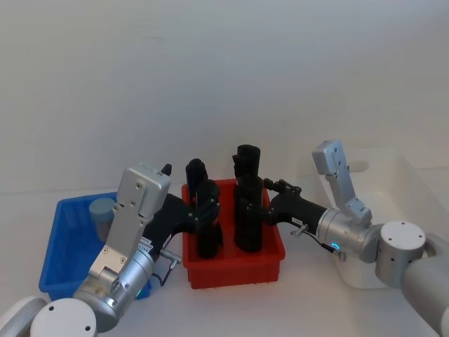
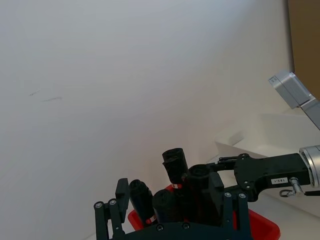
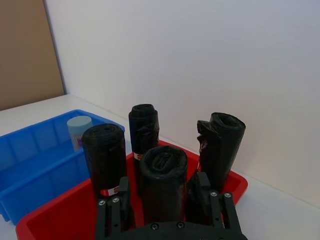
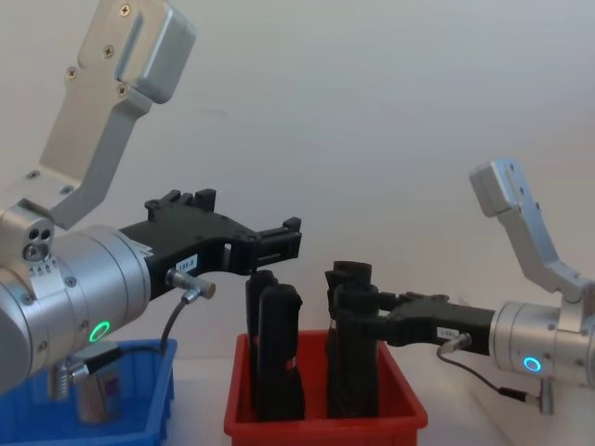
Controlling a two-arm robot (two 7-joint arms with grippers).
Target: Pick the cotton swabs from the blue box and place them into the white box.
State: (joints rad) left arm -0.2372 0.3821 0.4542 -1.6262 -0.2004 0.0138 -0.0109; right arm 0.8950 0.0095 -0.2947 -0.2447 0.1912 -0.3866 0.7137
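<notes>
Silver cylindrical arms, black left gripper (image 4: 279,243), glowing green ring.

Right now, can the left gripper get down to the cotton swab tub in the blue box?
Probably yes. The left gripper hangs over the red bin, while the cotton swab tub stands uncovered in the blue box.

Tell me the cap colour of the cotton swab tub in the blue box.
Pale blue-grey cap on the cotton swab tub, clearest in the right wrist view.

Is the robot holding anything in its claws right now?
The right gripper straddles a black roll in the red bin, but a firm grip cannot be told. The left gripper holds nothing.
</notes>
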